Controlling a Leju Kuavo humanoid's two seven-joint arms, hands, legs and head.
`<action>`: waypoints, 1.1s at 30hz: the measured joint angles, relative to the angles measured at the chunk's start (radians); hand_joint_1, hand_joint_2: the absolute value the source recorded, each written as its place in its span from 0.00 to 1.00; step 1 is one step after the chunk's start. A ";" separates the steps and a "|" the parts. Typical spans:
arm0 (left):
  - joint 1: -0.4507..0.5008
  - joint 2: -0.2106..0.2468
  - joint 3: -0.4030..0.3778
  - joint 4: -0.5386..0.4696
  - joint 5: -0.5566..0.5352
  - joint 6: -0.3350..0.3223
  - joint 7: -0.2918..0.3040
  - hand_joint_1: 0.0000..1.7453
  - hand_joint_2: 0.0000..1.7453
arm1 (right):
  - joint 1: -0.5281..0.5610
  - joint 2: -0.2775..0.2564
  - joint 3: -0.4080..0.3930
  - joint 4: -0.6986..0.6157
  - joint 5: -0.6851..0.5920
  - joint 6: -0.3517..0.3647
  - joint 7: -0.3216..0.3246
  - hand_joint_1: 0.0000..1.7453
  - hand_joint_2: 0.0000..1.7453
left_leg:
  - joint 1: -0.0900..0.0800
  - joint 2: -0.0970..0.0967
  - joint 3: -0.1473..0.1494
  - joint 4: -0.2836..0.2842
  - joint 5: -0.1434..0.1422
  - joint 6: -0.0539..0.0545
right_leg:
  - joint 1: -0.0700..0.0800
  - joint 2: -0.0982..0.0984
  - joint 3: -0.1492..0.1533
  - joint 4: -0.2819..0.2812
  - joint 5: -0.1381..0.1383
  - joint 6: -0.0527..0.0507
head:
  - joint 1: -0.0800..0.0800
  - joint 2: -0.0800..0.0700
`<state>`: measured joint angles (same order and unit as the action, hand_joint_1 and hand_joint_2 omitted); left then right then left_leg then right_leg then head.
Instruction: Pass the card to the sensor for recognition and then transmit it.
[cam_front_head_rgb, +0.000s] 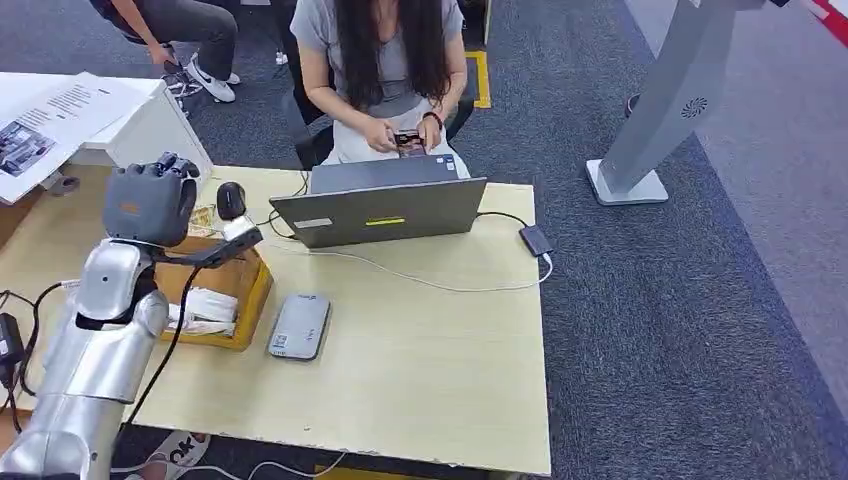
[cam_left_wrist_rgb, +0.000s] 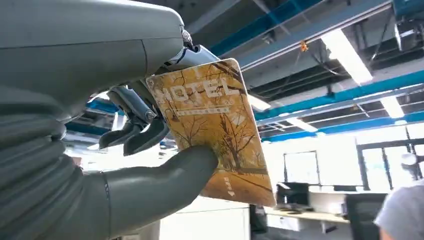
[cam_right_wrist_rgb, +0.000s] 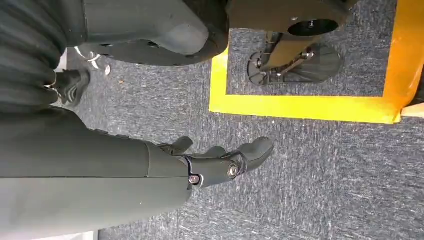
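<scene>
The card (cam_left_wrist_rgb: 212, 130), yellow-brown with tree artwork and "HOTEL" printed on it, is pinched in the left hand (cam_left_wrist_rgb: 150, 125), thumb on its printed face and darker fingers curled behind it; the head view shows that hand (cam_front_head_rgb: 150, 203) raised above the left end of the table (cam_front_head_rgb: 440, 380), over a cardboard box (cam_front_head_rgb: 250, 290). A flat grey sensor (cam_front_head_rgb: 299, 326) lies on the table just beside the box, with a laptop (cam_front_head_rgb: 385, 210) beyond it and a seated person (cam_front_head_rgb: 385, 60) behind. The right hand (cam_right_wrist_rgb: 220, 160) hangs over carpet (cam_right_wrist_rgb: 300, 190), holding nothing, its fingers loosely extended and slightly apart.
</scene>
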<state>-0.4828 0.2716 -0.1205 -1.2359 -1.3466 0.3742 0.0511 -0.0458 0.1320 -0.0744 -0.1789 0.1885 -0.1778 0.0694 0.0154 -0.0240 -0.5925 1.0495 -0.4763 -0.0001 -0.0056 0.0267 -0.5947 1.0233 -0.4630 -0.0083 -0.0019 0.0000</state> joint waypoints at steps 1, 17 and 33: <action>-0.005 0.005 0.003 0.010 0.000 0.003 0.001 1.00 1.00 | 0.000 0.000 0.000 0.000 0.001 0.000 0.000 0.00 1.00 | 0.000 0.000 0.000 0.000 0.000 0.000 | 0.000 0.000 0.000 0.000 0.000 0.000 | 0.000 0.000; -0.167 0.065 0.055 0.286 -0.043 0.060 0.008 1.00 1.00 | -0.002 0.000 0.000 0.000 0.032 0.003 0.010 0.00 1.00 | 0.000 0.000 -0.002 0.000 0.001 -0.001 | 0.000 0.000 -0.002 0.000 0.001 0.000 | 0.000 0.000; -0.183 0.062 0.061 0.332 -0.060 0.078 0.003 1.00 1.00 | -0.005 0.000 0.000 0.000 0.036 0.003 0.011 0.00 1.00 | 0.000 0.000 -0.002 0.000 0.001 -0.001 | 0.000 0.000 -0.003 0.000 0.001 0.000 | 0.000 0.000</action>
<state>-0.6654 0.3338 -0.0599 -0.9037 -1.4065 0.4524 0.0542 -0.0504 0.1320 -0.0748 -0.1789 0.2243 -0.1747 0.0801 0.0158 -0.0240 -0.5949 1.0495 -0.4749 -0.0013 -0.0055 0.0268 -0.5974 1.0233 -0.4622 -0.0080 -0.0019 0.0000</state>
